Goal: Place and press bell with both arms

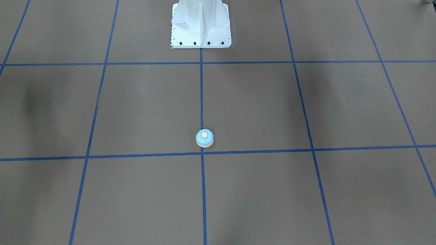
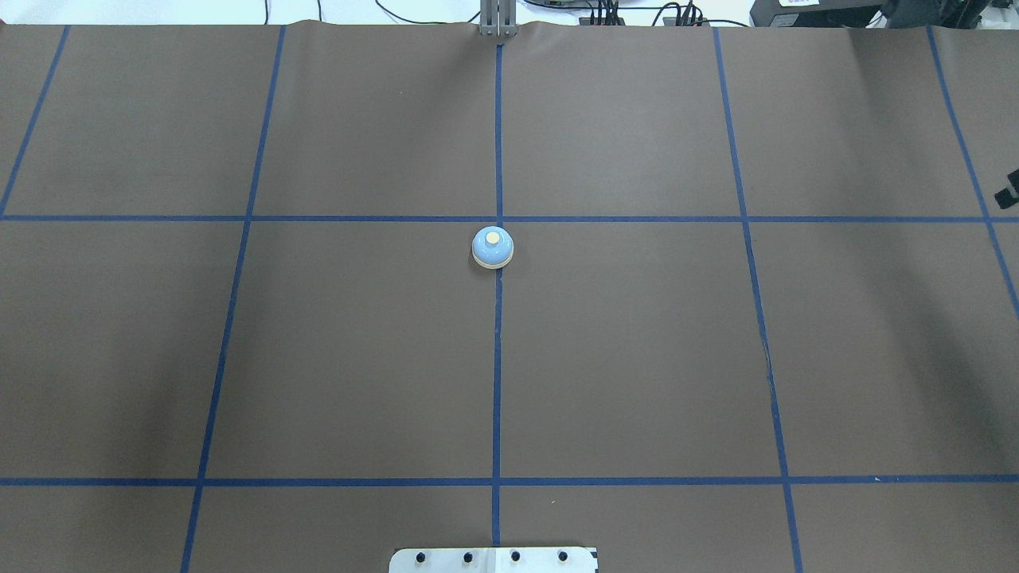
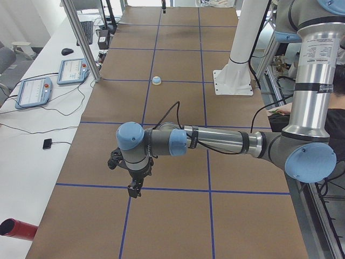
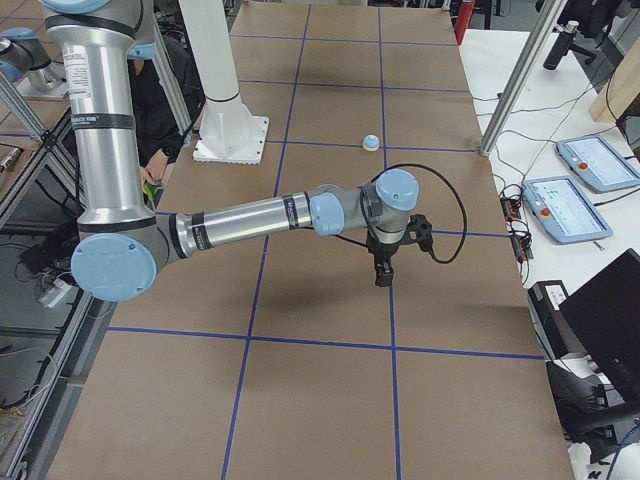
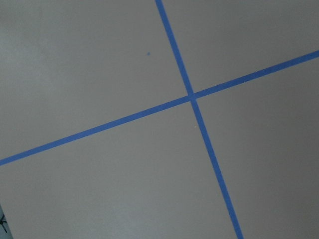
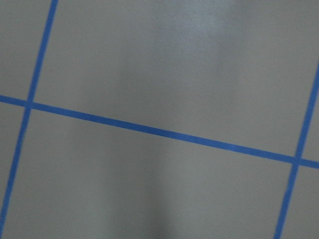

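Note:
The light-blue bell (image 1: 204, 137) with a cream button stands upright on the table's centre tape line, alone; it also shows in the overhead view (image 2: 493, 247) and small in both side views (image 3: 156, 80) (image 4: 371, 142). My left gripper (image 3: 133, 190) shows only in the exterior left view, pointing down above the table far from the bell. My right gripper (image 4: 381, 275) shows in the exterior right view and, small, at the top edge of the exterior left view, also pointing down and far from the bell. I cannot tell whether either is open or shut. Both wrist views show only brown table and blue tape.
The white bolted pedestal (image 1: 201, 25) stands at the robot's side of the table. Blue tape lines (image 2: 497, 358) divide the brown surface into squares. Two tablets (image 3: 35, 89) and cables lie on the white bench beyond the far edge. A red cylinder (image 3: 16, 229) lies at the left end.

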